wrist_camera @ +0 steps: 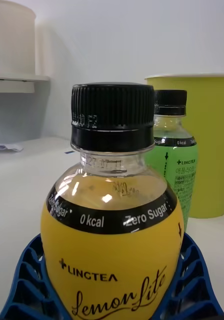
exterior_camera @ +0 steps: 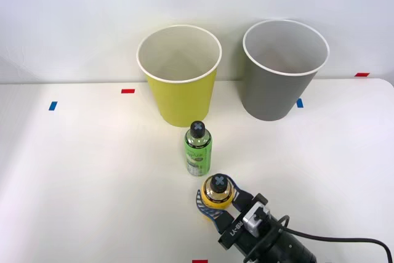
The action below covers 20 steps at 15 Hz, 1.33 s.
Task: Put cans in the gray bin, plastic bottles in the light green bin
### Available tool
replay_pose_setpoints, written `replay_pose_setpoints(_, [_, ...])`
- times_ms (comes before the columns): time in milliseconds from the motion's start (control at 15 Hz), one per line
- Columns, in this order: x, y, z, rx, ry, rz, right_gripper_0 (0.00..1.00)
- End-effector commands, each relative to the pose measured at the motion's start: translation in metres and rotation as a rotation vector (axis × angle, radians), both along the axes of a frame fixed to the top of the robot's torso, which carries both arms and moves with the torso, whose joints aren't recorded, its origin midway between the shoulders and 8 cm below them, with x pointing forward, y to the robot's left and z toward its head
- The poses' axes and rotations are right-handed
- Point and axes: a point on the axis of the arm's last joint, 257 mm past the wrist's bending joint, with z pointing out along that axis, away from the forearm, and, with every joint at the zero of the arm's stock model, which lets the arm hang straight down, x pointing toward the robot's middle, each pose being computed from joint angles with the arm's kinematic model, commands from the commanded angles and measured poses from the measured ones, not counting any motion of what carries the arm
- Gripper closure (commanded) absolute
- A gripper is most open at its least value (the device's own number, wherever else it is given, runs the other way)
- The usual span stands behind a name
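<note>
A yellow-orange plastic bottle (exterior_camera: 217, 193) (wrist_camera: 112, 225) with a black cap stands upright near the table's front edge. My right gripper (exterior_camera: 218, 198) (wrist_camera: 112, 285) is shut on it, one blue ribbed finger (wrist_camera: 26, 280) pressed against each side of its body. Just beyond it stands a green-labelled plastic bottle (exterior_camera: 198, 150) (wrist_camera: 176, 160), upright and free. The light green bin (exterior_camera: 181, 93) (wrist_camera: 209, 150) stands behind the green bottle, and the gray bin (exterior_camera: 276, 90) is to that bin's right. Both bins look white and bare inside. The cans are out of view.
The white table (exterior_camera: 86, 177) carries small tape marks: blue (exterior_camera: 52, 106) and red (exterior_camera: 128, 91) at the back left, red (exterior_camera: 362, 74) at the back right. A white wall rises close behind the bins. My arm's black cable (exterior_camera: 345, 238) trails to the right.
</note>
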Motion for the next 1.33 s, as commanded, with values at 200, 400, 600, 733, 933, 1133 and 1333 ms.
replay_pose_setpoints(200, [-0.004, -0.026, 0.006, 0.002, -0.004, -0.041, 1.0])
replay_pose_setpoints(400, [-0.006, -0.044, 0.024, -0.024, 0.0, -0.045, 1.0])
replay_pose_setpoints(600, [0.005, -0.058, 0.052, -0.074, 0.032, -0.079, 1.0])
replay_pose_setpoints(733, [0.018, -0.067, 0.07, -0.057, 0.031, -0.108, 1.0])
replay_pose_setpoints(933, [0.036, -0.077, 0.098, 0.03, 0.036, -0.109, 1.0])
replay_pose_setpoints(1133, [0.051, -0.077, 0.13, 0.103, 0.02, -0.083, 1.0])
replay_pose_setpoints(1333, [0.073, -0.073, 0.177, 0.171, -0.022, -0.041, 1.0])
